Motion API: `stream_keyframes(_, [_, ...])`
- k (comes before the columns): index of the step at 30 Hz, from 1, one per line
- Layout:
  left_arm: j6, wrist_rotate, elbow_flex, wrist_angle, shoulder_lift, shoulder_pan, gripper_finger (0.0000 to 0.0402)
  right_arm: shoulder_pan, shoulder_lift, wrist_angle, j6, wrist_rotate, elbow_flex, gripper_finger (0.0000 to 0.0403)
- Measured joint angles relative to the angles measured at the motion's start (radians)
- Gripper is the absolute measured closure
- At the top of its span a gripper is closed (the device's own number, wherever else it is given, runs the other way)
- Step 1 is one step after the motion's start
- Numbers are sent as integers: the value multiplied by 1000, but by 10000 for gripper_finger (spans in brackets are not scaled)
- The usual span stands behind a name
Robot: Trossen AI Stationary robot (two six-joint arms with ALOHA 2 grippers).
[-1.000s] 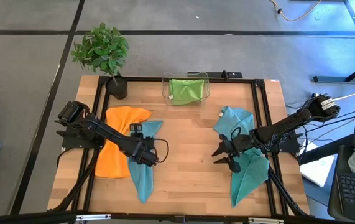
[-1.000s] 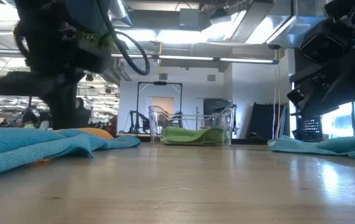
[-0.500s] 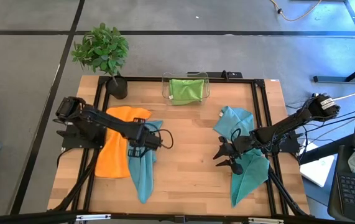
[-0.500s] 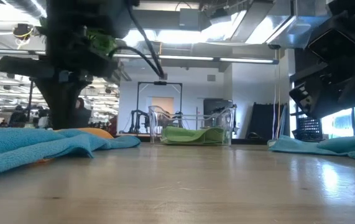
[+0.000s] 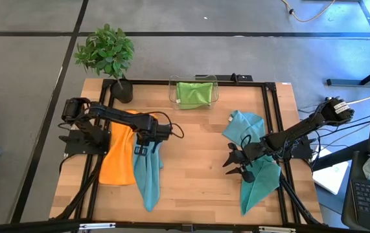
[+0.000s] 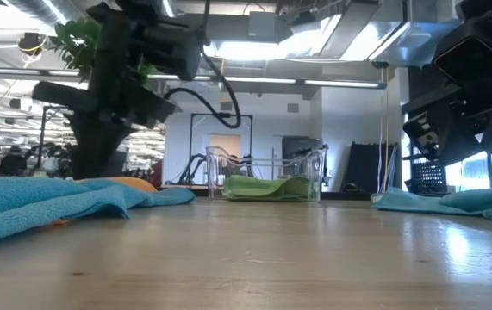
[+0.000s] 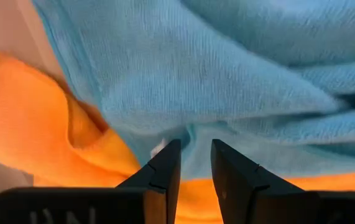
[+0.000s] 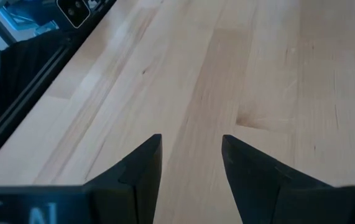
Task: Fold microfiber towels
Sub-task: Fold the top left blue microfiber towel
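left claw now nearer teal towel's edge

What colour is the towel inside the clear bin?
Lime green towel, clearest in the high view.

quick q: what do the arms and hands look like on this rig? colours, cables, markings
Both arms are dark, near-black, jointed links. The left arm carries a looping black cable near its wrist; the right arm has a pale patch at its base end. The left hand and the right hand each have two dark, tapered fingers. Pale embossed characters show on both wrist housings, too cropped to read.
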Motion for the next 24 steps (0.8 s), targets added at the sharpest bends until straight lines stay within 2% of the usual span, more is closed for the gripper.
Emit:
stream_keyframes(11, [46, 30, 0, 4, 8, 39, 321, 0, 0, -26, -24, 0, 0, 233])
stream_keyframes(16, [58, 82, -29, 32, 8, 39, 321, 0, 0, -28, -28, 0, 0, 233])
stream_keyframes(24, [17, 33, -104, 103, 8, 38, 321, 0, 0, -28, -28, 1, 0, 233])
